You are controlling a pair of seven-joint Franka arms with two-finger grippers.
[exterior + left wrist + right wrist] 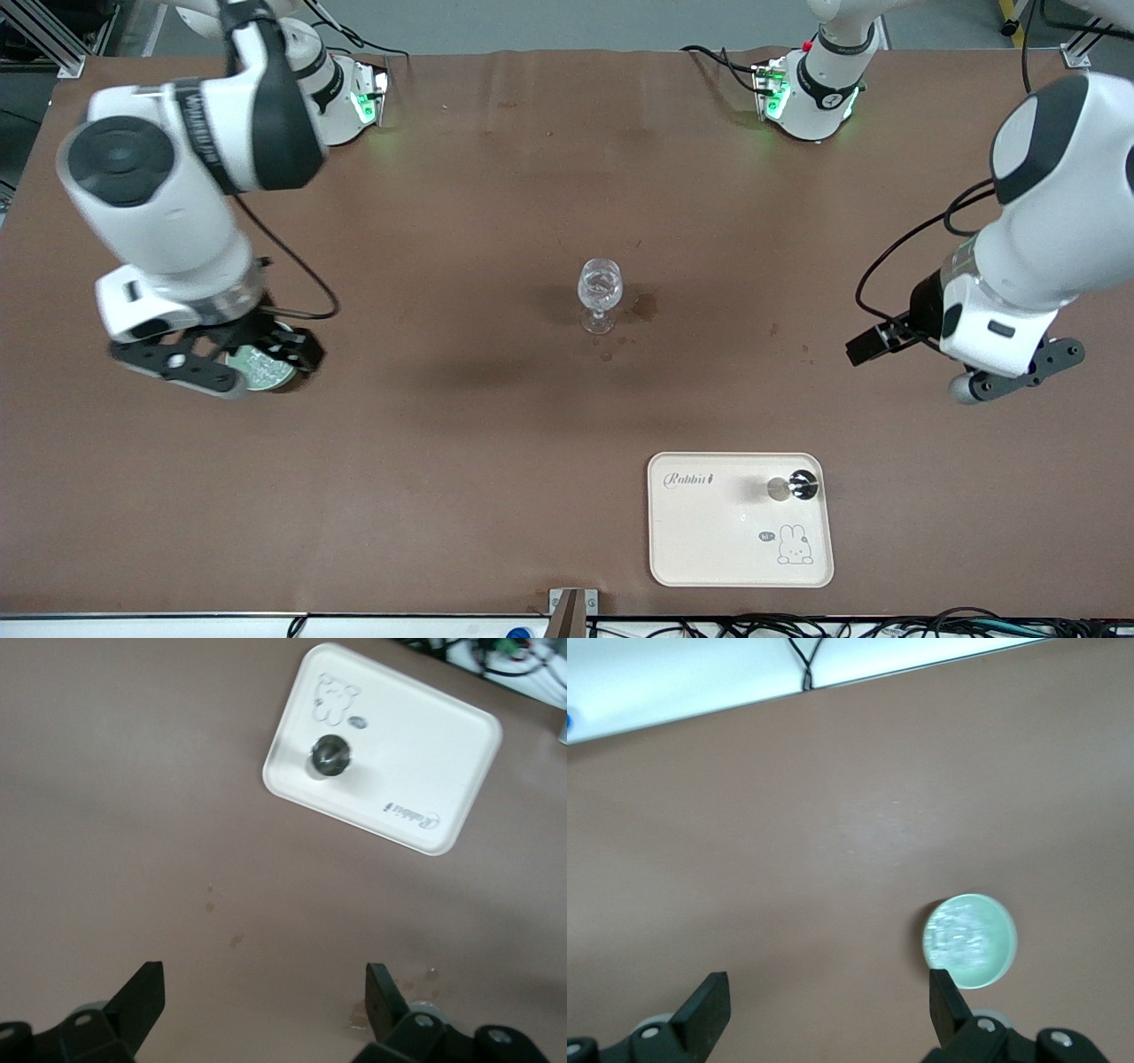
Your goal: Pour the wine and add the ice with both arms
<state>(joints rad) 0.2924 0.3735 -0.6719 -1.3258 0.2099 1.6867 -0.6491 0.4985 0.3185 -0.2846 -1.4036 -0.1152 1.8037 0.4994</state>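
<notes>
From my remote station, both arms hang over the brown table point(496, 177) with nothing held. My right gripper point(217, 359) hovers at the right arm's end of the table, fingers spread wide and empty, directly over a small pale green dish point(261, 368) that holds the ice point(966, 937), glinting lumps lying just under one fingertip. My left gripper point(966, 368) waits over bare table at the left arm's end, fingers apart and empty too; the cream tray point(709, 549) lies ahead of it, carrying a small dark round stopper point(802, 485). Midway between the two hands stands the stemmed glass point(600, 292), apparently with clear pieces already inside. I judge the ice step is done. Next I must move the right gripper away from the ice, still empty.
</notes>
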